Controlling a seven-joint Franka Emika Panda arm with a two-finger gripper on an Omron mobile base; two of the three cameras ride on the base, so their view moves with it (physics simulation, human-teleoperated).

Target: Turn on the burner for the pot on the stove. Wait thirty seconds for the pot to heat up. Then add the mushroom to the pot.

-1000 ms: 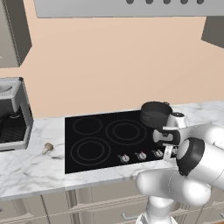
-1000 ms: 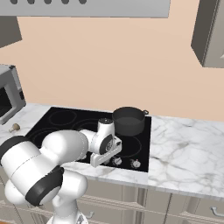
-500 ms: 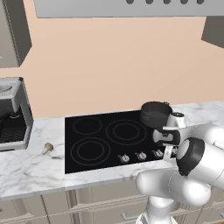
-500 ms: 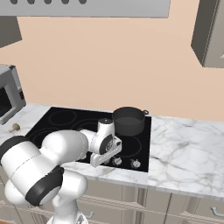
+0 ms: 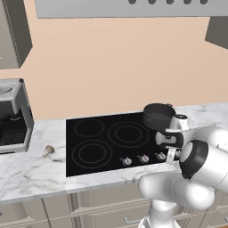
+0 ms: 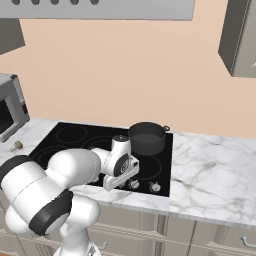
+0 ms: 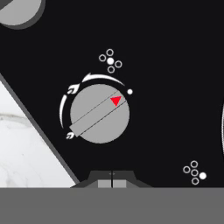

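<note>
The clenched end effector hangs just short of a knob, so it might push the wrong knob and leave the pot cold.

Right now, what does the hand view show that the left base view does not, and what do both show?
The hand view alone shows the markings at one knob: its red pointer, the white arc and the burner dot diagram, with the shut fingers just short of it. The left base view alone shows the pot on the back right ring, the mushroom lying on the counter left of the stove, and a coffee machine. Both show the black glass and marble.
</note>
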